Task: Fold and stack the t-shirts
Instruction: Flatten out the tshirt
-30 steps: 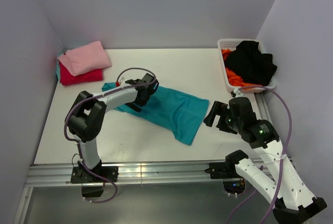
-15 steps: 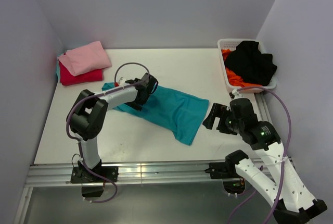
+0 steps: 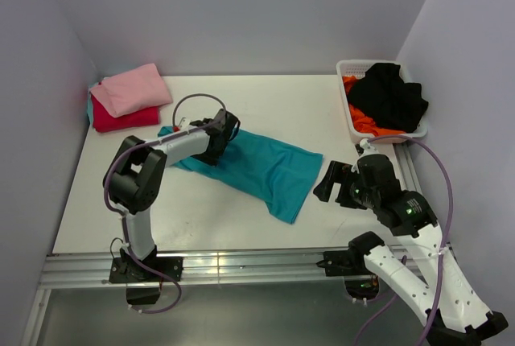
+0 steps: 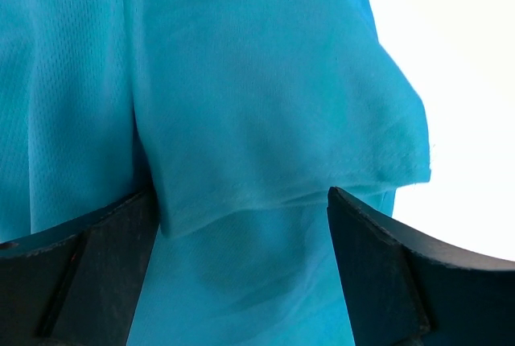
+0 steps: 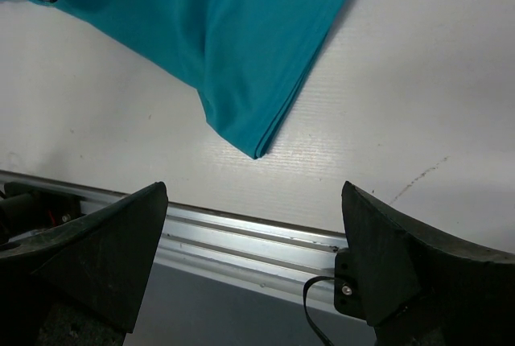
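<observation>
A teal t-shirt [image 4: 241, 80] fills most of the view, with a hemmed flap of it lying between the two dark jaws, which stand wide apart; bare white bench [image 4: 459, 56] shows at right

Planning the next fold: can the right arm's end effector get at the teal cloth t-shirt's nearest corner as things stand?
Likely yes. The open right end effector sits beside the teal cloth t-shirt, and only bare white table lies between it and that corner.
</observation>
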Tool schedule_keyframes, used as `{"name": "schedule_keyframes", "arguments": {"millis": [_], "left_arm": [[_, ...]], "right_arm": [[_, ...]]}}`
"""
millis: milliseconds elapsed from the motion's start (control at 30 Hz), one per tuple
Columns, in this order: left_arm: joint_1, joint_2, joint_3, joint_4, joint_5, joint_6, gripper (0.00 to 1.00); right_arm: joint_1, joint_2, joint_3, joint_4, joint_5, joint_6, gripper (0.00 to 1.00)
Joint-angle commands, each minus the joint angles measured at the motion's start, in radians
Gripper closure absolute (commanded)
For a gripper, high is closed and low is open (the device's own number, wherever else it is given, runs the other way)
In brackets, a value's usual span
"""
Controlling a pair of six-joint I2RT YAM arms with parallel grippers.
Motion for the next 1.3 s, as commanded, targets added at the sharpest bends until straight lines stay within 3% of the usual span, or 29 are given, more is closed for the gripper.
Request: {"name": "schedule_keyframes", "arguments": {"millis": [0, 200, 433, 467, 500, 567, 600, 767, 1267], "left_arm": [[0.014, 0.000, 0.006, 0.033, -0.017, 0.002, 0.15], [0.026, 0.016, 0.017, 0.044, -0.003, 0.019, 0.18], [0.032, 0.023, 0.012, 0.065, 0.017, 0.030, 0.34], [0.034, 0.025, 0.015, 0.068, 0.018, 0.031, 0.45], [0.035, 0.028, 0.015, 0.071, 0.021, 0.037, 0.47], [0.040, 0.028, 0.013, 0.080, 0.034, 0.042, 0.62], [0.043, 0.029, 0.013, 0.082, 0.037, 0.043, 0.82], [0.055, 0.034, 0.018, 0.090, 0.050, 0.063, 0.98], [0.135, 0.008, 0.101, 0.041, 0.126, 0.164, 0.99]], "right_arm": [[0.007, 0.008, 0.002, 0.013, -0.001, -0.010, 0.05], [0.007, 0.009, 0.002, 0.010, 0.007, -0.007, 0.05], [0.009, 0.011, 0.002, 0.007, 0.019, -0.002, 0.05], [0.009, 0.011, 0.002, 0.009, 0.021, -0.001, 0.05], [0.007, 0.011, 0.002, 0.009, 0.024, 0.001, 0.05], [0.009, 0.011, 0.004, 0.009, 0.027, 0.002, 0.05], [0.007, 0.012, 0.004, 0.007, 0.027, 0.004, 0.05], [0.009, 0.021, 0.005, 0.009, 0.038, 0.011, 0.05], [0.007, 0.066, 0.007, 0.036, 0.058, 0.044, 0.06]]}}
